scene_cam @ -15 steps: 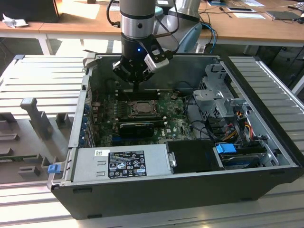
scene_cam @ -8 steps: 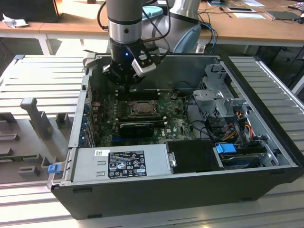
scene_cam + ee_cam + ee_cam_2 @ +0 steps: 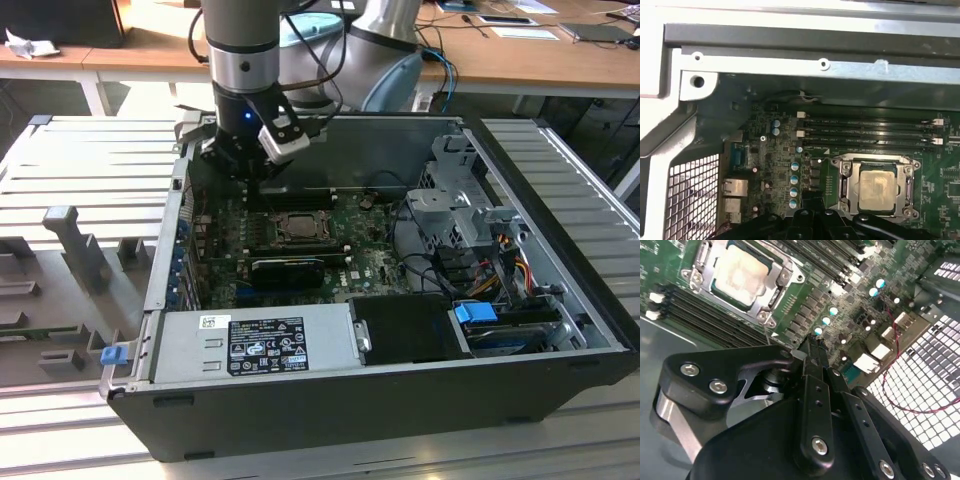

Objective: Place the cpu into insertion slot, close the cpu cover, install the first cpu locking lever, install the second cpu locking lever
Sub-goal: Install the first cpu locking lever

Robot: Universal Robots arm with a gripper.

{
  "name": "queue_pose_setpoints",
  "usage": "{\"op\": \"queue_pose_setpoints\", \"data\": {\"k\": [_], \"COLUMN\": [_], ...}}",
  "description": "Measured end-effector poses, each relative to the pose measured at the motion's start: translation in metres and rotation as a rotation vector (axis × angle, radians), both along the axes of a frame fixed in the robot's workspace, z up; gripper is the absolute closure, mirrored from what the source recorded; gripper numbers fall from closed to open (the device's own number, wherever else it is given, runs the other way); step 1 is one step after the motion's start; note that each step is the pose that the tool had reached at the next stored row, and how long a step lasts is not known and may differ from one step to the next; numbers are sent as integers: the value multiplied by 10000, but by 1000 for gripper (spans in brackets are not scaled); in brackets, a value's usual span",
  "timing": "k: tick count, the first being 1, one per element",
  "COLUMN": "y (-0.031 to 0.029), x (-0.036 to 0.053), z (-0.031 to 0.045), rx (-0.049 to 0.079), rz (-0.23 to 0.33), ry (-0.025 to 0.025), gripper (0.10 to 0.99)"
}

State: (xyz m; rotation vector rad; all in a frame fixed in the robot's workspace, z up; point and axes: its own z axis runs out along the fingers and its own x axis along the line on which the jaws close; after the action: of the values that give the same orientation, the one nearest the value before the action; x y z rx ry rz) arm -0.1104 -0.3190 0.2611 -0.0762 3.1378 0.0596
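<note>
Risk: the gripper (image 3: 811, 346), its fingers pressed together on nothing, hangs close over the board (image 3: 860, 295), just beside a row of small capacitors (image 3: 826, 321). In my judgement, a careless descent would strike them. In the exterior view the gripper stands at about eleven o'clock from the chip (image 3: 297, 226). The chip has a pale, smudged metal face and lies flat in its socket (image 3: 879, 168), with the cover (image 3: 849, 190) down around it. Lever latching cannot be made out.

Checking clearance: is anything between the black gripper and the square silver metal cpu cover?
Nothing visible does. The black gripper hangs over open green circuit board beside the square silver-grey metal cpu cover.
</note>
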Motion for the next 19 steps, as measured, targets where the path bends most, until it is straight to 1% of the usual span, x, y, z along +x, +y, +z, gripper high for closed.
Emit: {"op": "queue_pose_setpoints", "data": {"k": [2, 9, 12, 13, 14, 17, 19], "y": [10, 99, 180, 196, 232, 290, 314], "x": [-28, -32, -31, -32, -32, -31, -29], "z": [-18, -34, -50, -55, -66, -80, -81], "rx": [3, 17, 27, 27, 28, 28, 28], "rz": [1, 1, 2, 1, 0, 1, 1], "ry": [0, 1, 1, 1, 0, 0, 1], "gripper": [980, 980, 980, 980, 980, 980, 980]}}
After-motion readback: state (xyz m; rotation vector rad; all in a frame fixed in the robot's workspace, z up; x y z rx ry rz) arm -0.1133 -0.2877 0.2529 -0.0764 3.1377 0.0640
